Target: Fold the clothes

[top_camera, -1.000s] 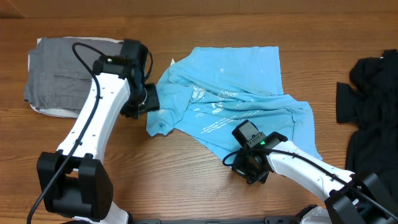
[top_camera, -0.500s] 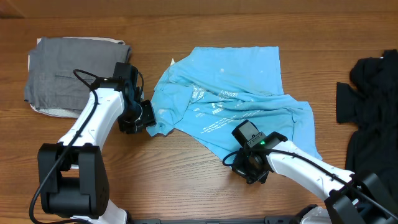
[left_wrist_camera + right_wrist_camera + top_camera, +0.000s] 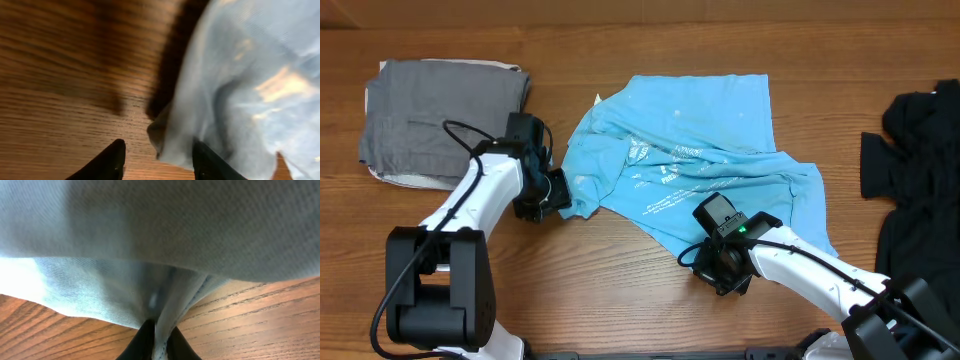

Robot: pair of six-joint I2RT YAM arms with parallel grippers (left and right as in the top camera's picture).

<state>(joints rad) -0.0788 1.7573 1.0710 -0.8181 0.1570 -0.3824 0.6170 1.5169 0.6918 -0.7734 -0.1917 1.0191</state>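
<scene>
My right gripper (image 3: 159, 341) pinches the T-shirt (image 3: 700, 120) hem to lift it; my left gripper (image 3: 157, 159) stands open astride a corner, ready to grab

Mid desk (image 3: 620, 290): T-shirt (image 3: 690, 150), lying rumpled. Back left, apart from it: folded stack (image 3: 430, 120). Far right edge, well apart: heap of garments (image 3: 920, 170). Between stack and T-shirt, just at the T-shirt's front-left corner: left end effector (image 3: 560, 192), fingers (image 3: 112, 160) set apart on either side of that corner. At the T-shirt's front edge, right of centre: right end effector (image 3: 698, 260), pinched on the hem, cloth draped above and behind.
</scene>
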